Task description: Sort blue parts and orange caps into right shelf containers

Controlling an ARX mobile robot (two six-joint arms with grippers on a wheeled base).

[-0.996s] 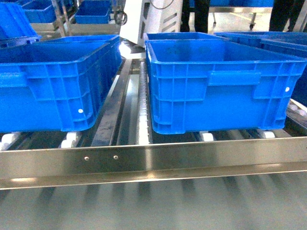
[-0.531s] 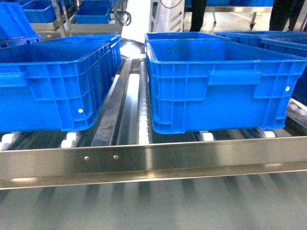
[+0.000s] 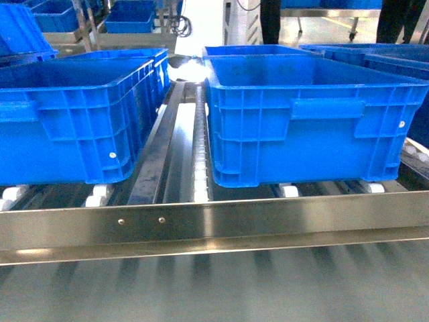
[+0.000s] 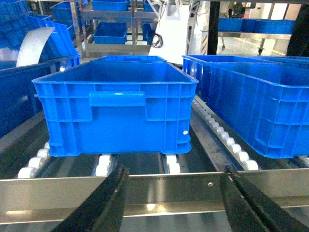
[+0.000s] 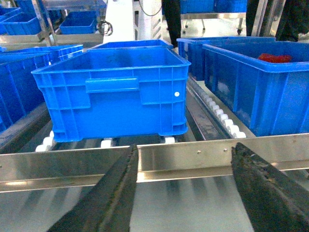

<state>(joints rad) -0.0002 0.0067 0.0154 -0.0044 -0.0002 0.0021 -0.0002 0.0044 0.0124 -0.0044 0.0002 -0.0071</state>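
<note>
Two right shelf containers, large open blue crates, stand on the roller shelf: one on the left and one on the right. Neither gripper shows in the head view. In the left wrist view my left gripper is open and holds nothing, just before the steel rail and facing the left crate. My right gripper is likewise open and holds nothing, facing the right crate. No blue parts or orange caps are in view.
A steel front rail runs across the shelf edge, with white rollers behind it. Further right a crate holds something red. More blue crates and racks stand behind, and people's legs at the back.
The white machine behind the shelf has slid to the right in the head view. The crates have not moved.
</note>
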